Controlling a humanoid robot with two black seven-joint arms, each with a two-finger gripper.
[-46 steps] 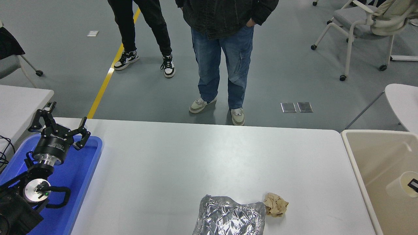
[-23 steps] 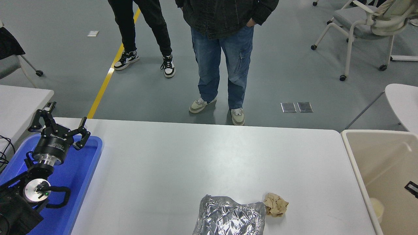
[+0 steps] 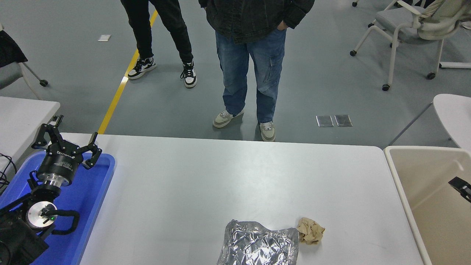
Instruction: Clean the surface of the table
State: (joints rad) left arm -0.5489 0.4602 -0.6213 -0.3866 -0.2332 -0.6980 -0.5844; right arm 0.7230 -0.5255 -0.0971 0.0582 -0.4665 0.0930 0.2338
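Right gripper (image 3: 460,184) barely shows over the bin (image 3: 404,191); grip state unclear. Left gripper (image 3: 66,145) spread, empty. Foil (image 3: 257,244) beside the wad (image 3: 311,230) could get dragged off the worktop (image 3: 220,176).

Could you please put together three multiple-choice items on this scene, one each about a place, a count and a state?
1. Where does the crumpled brown paper lie on the table surface?
A. Against the right edge of the foil bag
B. Inside the blue tray
C. At the table's far edge

2. How many pieces of rubbish lie on the table surface?
A. Four
B. Two
C. None

3. How does the left end effector stand?
A. Shut on the paper
B. Shut on the foil bag
C. Open, holding nothing, over the blue tray

Key: 1 A, the paper touches the bag near the table's front edge. 2 B, only the foil bag and the paper are there. 3 C, its fingers are spread apart with nothing between them.
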